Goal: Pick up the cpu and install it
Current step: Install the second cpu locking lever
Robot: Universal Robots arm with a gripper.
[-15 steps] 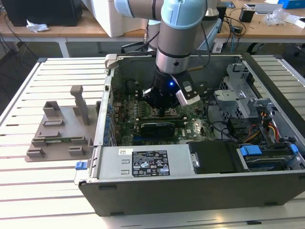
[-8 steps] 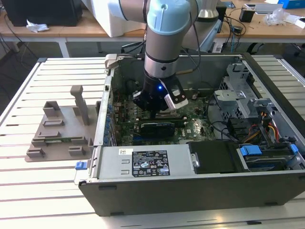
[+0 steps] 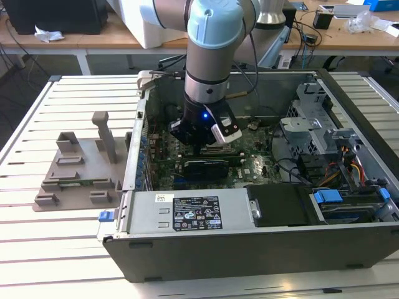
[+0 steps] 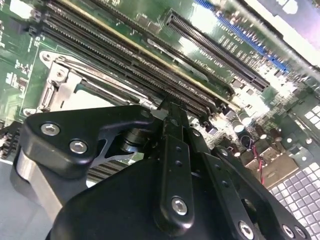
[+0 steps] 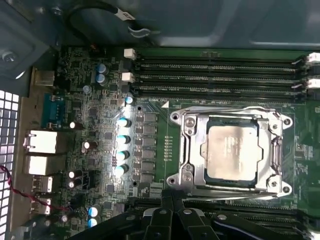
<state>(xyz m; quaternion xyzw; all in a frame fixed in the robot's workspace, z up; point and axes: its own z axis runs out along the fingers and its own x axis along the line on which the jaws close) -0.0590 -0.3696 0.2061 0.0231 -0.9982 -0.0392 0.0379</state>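
Observation:
The cpu (image 5: 232,152) is a flat silvery square lying inside the metal-framed socket (image 5: 182,150) on the green motherboard (image 5: 150,107). In the first wrist view my gripper (image 5: 170,202) is beside the socket, a short way off the frame's edge, with its black fingers (image 5: 161,214) pressed together and nothing between them. The second wrist view has the gripper (image 4: 172,112) tip just above the board, next to the socket frame (image 4: 60,85). In the exterior view the gripper (image 3: 202,148) is deep inside the open computer case (image 3: 249,249).
Long memory slots (image 5: 215,75) run beside the socket. A grey plastic tray (image 3: 75,174) with upright posts stands on the slatted table at the exterior view's left. A power supply (image 3: 193,212) and a drive cage (image 3: 312,124) with cables crowd the case.

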